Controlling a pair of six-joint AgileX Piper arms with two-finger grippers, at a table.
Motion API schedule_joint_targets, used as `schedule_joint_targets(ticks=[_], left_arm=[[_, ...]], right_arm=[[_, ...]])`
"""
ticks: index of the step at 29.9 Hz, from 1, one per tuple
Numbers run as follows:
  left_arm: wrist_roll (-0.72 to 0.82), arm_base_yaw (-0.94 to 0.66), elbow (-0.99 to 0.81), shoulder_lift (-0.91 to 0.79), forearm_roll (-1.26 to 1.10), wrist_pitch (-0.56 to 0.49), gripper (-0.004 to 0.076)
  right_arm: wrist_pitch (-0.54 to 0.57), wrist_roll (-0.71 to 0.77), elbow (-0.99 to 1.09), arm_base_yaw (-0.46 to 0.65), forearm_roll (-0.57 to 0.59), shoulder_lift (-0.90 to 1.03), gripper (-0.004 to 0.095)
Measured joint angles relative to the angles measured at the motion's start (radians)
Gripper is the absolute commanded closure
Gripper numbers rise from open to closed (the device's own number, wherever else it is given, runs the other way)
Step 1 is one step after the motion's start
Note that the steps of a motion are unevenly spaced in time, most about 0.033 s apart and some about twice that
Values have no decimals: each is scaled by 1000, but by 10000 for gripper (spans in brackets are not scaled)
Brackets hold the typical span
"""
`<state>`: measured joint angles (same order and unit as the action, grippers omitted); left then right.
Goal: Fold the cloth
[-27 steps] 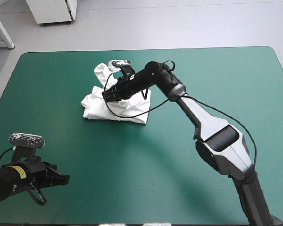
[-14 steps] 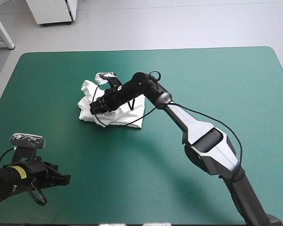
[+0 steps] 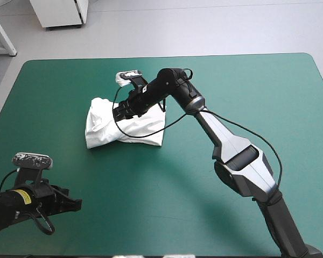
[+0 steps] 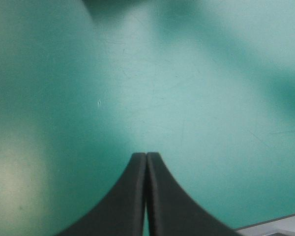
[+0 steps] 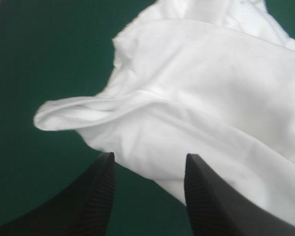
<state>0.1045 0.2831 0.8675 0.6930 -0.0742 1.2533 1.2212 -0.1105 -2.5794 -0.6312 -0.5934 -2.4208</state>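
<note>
Closure was complete on the left gripper (image 3: 74, 203): its black fingers (image 4: 137, 196) met in one pointed arch with nothing between them, well above bare teal-green cover (image 3: 247, 91), well apart from the T-shirt (image 3: 103, 128) and nearer the robot than it. The T-shirt lay as a loose, partly doubled white bundle, creased and uneven, with one rolled lip (image 5: 69, 115) standing out from its main body. The right gripper (image 3: 120, 112) was found directly over the T-shirt's far part, fingers set well apart and gripping nothing; in the right wrist view the T-shirt's near edge lay just ahead of the gap between them. Assessed handling: the T-shirt appeared light, soft and limp, so it would likely sag, drag and lose shape when lifted, and a pinch in mid-panel would probably gather several layers at once. The sounder hold, on this evidence, was judged to be a free edge or corner of the T-shirt, such as the rolled lip, taken as a single layer where one could be separated.
</note>
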Motion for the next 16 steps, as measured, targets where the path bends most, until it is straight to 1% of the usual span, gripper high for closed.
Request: schedule_joint_targets(ticks=[3,12,16], left_arm=[[2,0,-1,0,-1,0,733],[31,0,-1,0,-10,0,733],[32,0,-1,0,-26,0,733]], right_arm=[[21,48,-3,15,57,1,475],[26,123,6,66,140,14,473],[26,123,82,78,247,74,474]])
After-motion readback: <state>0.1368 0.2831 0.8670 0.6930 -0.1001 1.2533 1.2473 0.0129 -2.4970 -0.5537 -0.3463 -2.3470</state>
